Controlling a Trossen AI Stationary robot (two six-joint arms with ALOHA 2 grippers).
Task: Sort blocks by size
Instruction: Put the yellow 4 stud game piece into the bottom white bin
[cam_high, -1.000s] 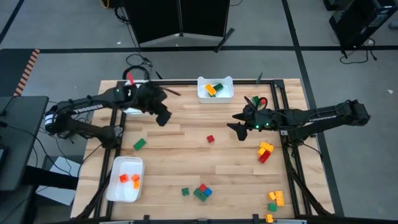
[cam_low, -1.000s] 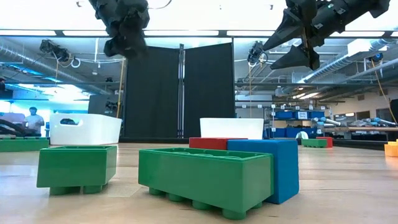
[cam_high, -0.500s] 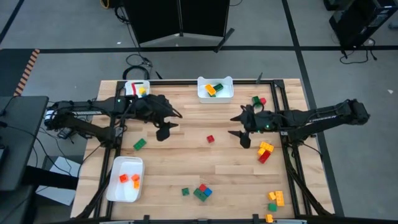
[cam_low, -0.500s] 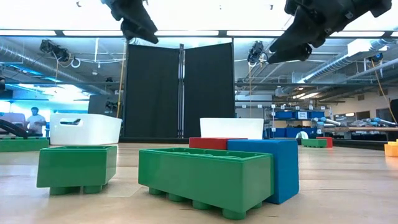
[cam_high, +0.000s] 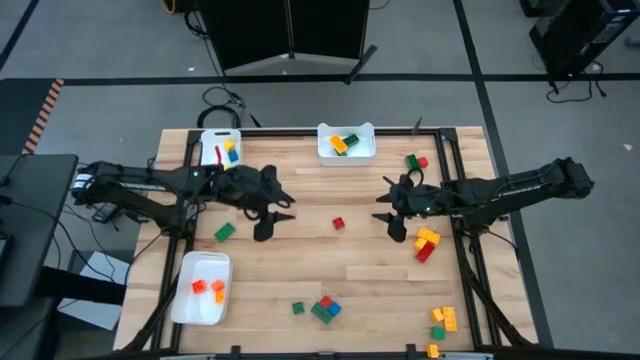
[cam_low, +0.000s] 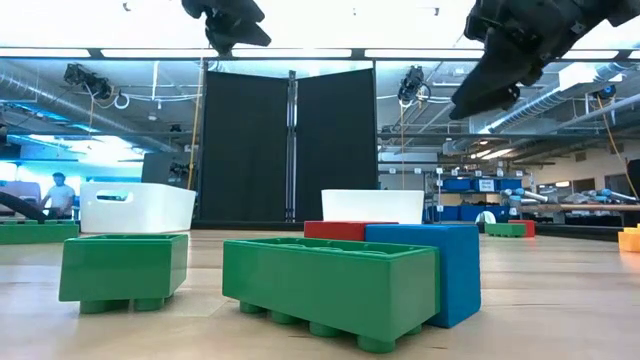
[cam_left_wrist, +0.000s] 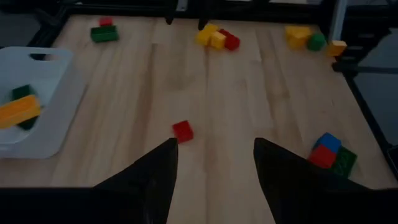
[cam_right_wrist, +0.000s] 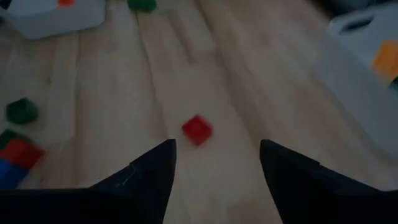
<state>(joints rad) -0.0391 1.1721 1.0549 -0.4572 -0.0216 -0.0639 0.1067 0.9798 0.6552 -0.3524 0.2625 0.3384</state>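
On your wooden tabletop a small red block lies mid-table between both arms. Your left end effector and right end effector hover beside it, fingers spread, holding nothing.

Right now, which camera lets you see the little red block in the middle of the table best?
The left wrist view: the little red block sits sharp and alone on bare wood, just ahead of the left hand. The right wrist view shows it blurry, the high view as a tiny dot. The low view doesn't clearly show it.
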